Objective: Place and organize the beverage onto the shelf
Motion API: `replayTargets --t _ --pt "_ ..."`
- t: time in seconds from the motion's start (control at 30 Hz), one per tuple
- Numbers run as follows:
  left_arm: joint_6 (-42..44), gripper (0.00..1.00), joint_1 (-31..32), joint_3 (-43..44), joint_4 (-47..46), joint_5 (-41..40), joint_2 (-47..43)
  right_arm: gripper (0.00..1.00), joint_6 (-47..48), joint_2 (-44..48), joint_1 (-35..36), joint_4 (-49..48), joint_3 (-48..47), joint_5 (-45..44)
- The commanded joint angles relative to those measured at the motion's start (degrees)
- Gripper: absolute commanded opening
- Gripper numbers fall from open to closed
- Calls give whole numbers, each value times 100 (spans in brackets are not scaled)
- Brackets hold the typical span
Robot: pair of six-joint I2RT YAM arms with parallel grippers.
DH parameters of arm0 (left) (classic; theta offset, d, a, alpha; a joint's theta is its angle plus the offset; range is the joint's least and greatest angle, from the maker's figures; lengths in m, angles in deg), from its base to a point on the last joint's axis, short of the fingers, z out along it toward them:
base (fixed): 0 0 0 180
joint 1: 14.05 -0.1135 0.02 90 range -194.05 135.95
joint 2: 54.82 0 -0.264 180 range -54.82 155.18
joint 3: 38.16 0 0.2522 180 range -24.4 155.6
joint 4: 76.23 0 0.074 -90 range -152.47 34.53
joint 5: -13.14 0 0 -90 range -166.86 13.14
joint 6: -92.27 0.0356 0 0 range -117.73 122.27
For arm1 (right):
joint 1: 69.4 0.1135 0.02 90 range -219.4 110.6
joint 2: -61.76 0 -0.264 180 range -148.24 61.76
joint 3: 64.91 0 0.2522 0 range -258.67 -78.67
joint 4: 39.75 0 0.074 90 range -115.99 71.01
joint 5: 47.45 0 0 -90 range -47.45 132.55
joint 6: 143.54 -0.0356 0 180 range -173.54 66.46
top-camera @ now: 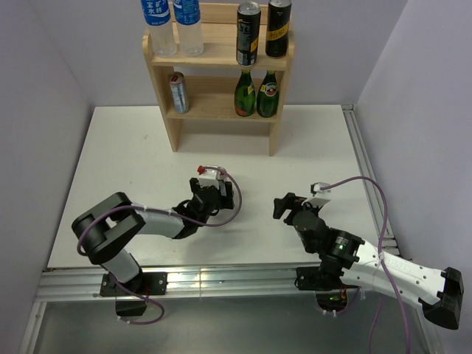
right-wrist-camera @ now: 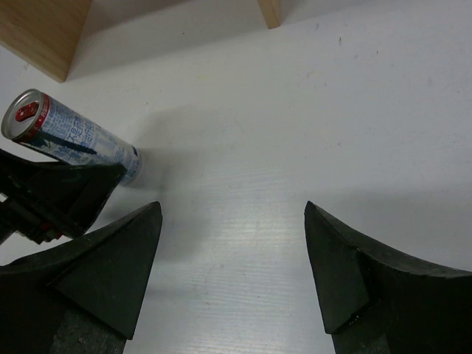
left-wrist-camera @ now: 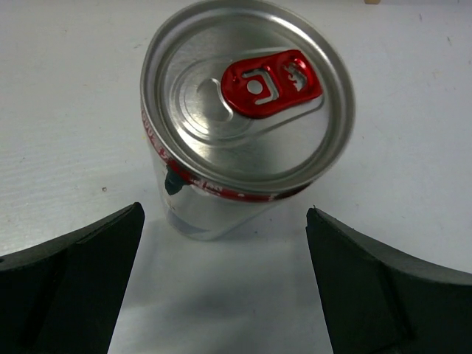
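The light-wood shelf [top-camera: 171,118] stands at the back of the table. Its top tier holds two water bottles [top-camera: 158,26] and two black-and-gold cans [top-camera: 248,33]. Its lower tier holds one silver can [top-camera: 178,92]. A second silver can [top-camera: 210,175] with a red tab stands upright on the table [left-wrist-camera: 243,110], also in the right wrist view [right-wrist-camera: 74,140]. My left gripper [top-camera: 214,186] is open, with the can just beyond its fingertips [left-wrist-camera: 225,214]. My right gripper [top-camera: 284,205] is open and empty over bare table [right-wrist-camera: 232,206].
Two green glass bottles [top-camera: 257,94] stand on the right of the lower tier. A metal rail [top-camera: 361,162] runs along the table's right edge. White walls close in on both sides. The shelf's foot [right-wrist-camera: 44,29] shows in the right wrist view.
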Motion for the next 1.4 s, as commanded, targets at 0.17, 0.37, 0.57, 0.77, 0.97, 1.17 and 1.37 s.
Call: replayTargets --t 0.17,0.37,0.57,0.77,0.97,1.17,1.37 --pt "278 98 27 316 -1307 -759 717 85 -28 18 43 -197 53 -135" --pt "383 93 27 413 -1719 -1049 1025 85 -28 18 43 -206 61 -136" --pt "498 53 18 729 -1808 -1225 1438 85 -37 18 43 -197 61 -144" --pt "542 0 27 870 -1396 -1322 1062 85 -28 9 52 -206 61 -144" --pt "946 0 -122 1652 1 -1392 103 85 -19 -8 52 -224 70 -162" --pt "1085 0 -895 2803 1179 -839 -293 85 -10 27 60 -241 88 -144" --pt "1498 0 -1484 3858 1453 -540 -83 85 -2 44 69 -259 96 -144"
